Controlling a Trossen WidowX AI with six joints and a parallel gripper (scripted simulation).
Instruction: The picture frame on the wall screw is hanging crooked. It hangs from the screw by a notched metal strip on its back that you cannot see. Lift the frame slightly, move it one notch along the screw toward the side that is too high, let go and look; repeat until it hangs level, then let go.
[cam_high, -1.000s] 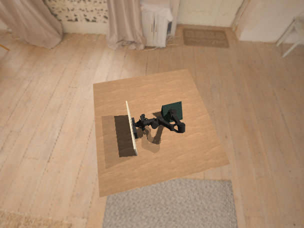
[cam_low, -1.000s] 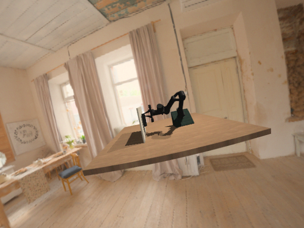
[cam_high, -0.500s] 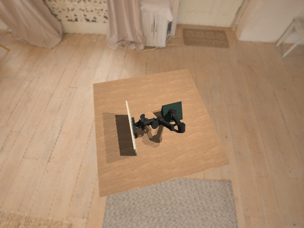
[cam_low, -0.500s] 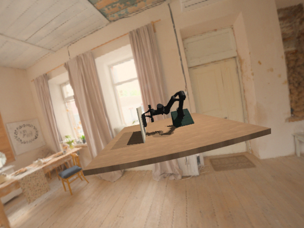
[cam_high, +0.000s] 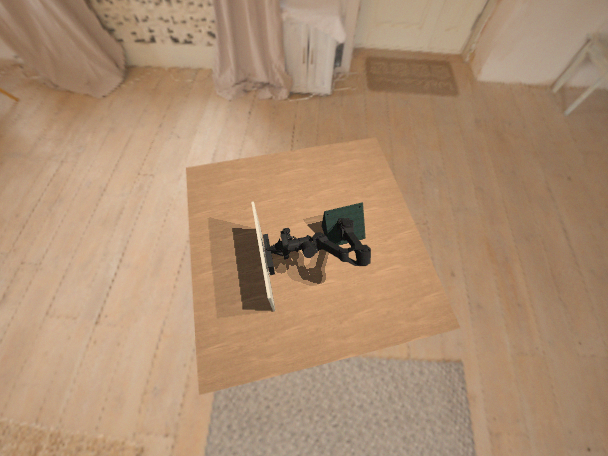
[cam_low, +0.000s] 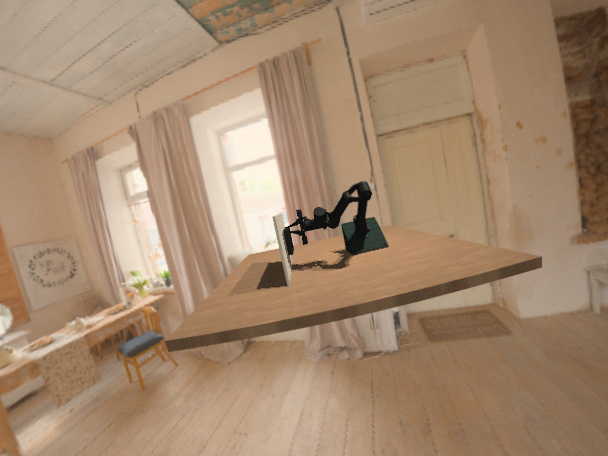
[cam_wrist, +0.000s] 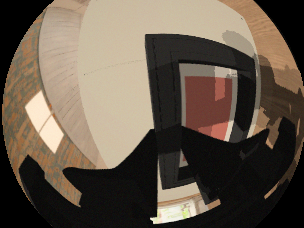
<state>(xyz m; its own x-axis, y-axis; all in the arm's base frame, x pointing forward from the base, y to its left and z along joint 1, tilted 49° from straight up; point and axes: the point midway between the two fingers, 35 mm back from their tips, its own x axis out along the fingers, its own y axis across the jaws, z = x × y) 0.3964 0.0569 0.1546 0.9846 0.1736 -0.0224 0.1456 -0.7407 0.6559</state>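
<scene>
— Where's the gripper (cam_high: 270, 248) (cam_low: 291, 231) (cam_wrist: 166, 132)?
— Up at the wall (cam_high: 263, 260) (cam_low: 280, 240) (cam_wrist: 117, 85), a thin pale panel standing on the bench (cam_high: 350, 310) (cam_low: 400, 280). Its fingers are most of the way together, with the frame (cam_high: 268, 260) (cam_low: 288, 241) (cam_wrist: 165, 95) pinched between them.
— Which part of the frame?
— The border, at one side, by the look of the wrist view (the fingers cover the spot itself). The rest of the frame, black around a pale mat and a red picture (cam_wrist: 207, 107), spreads off to one side of the gripper, in front of the wall.
— Is it level?
— I can't tell; the wrist view bends everything, and the other two catch the frame nearly edge-on. The screw I can't see either.
— And behind the gripper?
— The arm (cam_high: 345, 252) (cam_low: 342, 210), reaching back to a dark green block (cam_high: 357, 220) (cam_low: 377, 239) on the bench (tilted on top, that block). Shadows fall on the bench below the arm and beyond the wall.
</scene>
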